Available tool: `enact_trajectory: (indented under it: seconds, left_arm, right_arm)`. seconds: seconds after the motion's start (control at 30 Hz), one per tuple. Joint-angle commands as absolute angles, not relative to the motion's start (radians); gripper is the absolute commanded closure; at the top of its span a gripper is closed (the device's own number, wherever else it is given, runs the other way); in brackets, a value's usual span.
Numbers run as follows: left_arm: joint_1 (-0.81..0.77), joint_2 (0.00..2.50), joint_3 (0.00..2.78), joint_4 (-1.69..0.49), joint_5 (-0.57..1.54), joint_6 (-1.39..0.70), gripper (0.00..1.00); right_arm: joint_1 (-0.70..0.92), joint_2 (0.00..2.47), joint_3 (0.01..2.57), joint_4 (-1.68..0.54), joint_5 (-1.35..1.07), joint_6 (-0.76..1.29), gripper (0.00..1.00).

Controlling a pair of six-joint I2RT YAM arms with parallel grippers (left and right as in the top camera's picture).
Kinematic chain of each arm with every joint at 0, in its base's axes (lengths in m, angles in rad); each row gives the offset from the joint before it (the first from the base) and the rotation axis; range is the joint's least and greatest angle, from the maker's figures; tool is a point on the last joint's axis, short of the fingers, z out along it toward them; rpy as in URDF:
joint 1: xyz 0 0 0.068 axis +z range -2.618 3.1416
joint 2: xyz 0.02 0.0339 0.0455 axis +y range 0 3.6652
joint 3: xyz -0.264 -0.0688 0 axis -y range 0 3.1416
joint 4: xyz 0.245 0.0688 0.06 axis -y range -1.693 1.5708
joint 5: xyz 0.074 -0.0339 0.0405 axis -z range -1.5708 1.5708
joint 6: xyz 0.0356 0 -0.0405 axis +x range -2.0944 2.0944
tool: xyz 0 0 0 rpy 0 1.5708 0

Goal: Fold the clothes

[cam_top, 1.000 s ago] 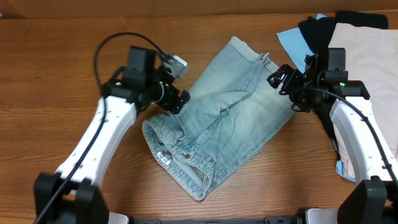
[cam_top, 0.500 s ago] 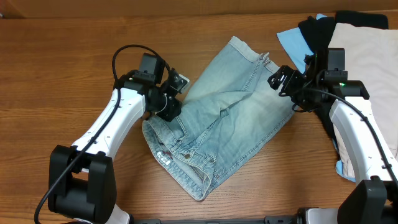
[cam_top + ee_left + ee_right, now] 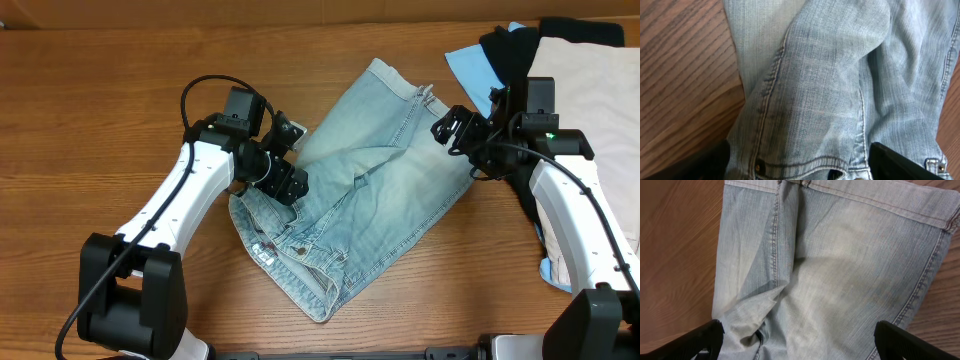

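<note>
Left end effector (image 3: 289, 182), fingers spread, sits over the denim shorts' (image 3: 385, 195) side edge near the waistband. Right end effector (image 3: 453, 128), equally spread, hovers by the hemmed leg edge. Open table (image 3: 90, 120) stretches outward from the left end effector.

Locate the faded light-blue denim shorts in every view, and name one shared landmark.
Overhead: faded light-blue denim shorts lie diagonally at mid-table.
Left wrist: shorts fill the centre and right.
Right wrist: shorts fill most of the frame, hem on top.
Shared landmark: brown wooden table, bare left of the denim in all three.
</note>
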State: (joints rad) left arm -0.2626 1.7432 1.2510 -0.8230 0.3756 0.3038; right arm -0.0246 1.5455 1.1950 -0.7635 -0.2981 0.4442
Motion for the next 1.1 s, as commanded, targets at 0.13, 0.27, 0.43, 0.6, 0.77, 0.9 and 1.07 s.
enact_trajectory:
  seconds: [0.13,0.27,0.43,0.6,0.77,0.9,1.07]
  left_arm:
    - [-0.289,1.840,1.250,-0.784,0.400,0.337,0.17]
    - [-0.287,1.847,1.261,-0.765,0.389,0.336,0.77]
    - [-0.278,1.843,1.343,-0.796,0.360,0.318,0.96]
    - [-0.232,1.842,1.500,-0.872,0.224,0.162,0.96]
    - [-0.125,1.842,1.598,-0.926,0.031,-0.041,0.96]
    - [-0.025,1.844,1.588,-0.920,-0.054,-0.195,0.96]
    - [0.078,1.844,1.582,-0.832,-0.067,-0.251,0.79]
  right_arm:
    - [-0.023,1.517,1.198,-0.761,-0.280,0.437,0.00]
    - [-0.024,1.517,1.198,-0.757,-0.255,0.437,0.00]
    - [-0.023,1.517,1.198,-0.754,-0.254,0.437,0.00]
    - [-0.023,1.517,1.198,-0.755,-0.235,0.437,0.00]
    - [-0.023,1.517,1.198,-0.754,-0.223,0.437,0.00]
    - [-0.023,1.517,1.198,-0.754,-0.221,0.437,0.00]
    - [-0.023,1.517,1.198,-0.754,-0.209,0.437,0.00]
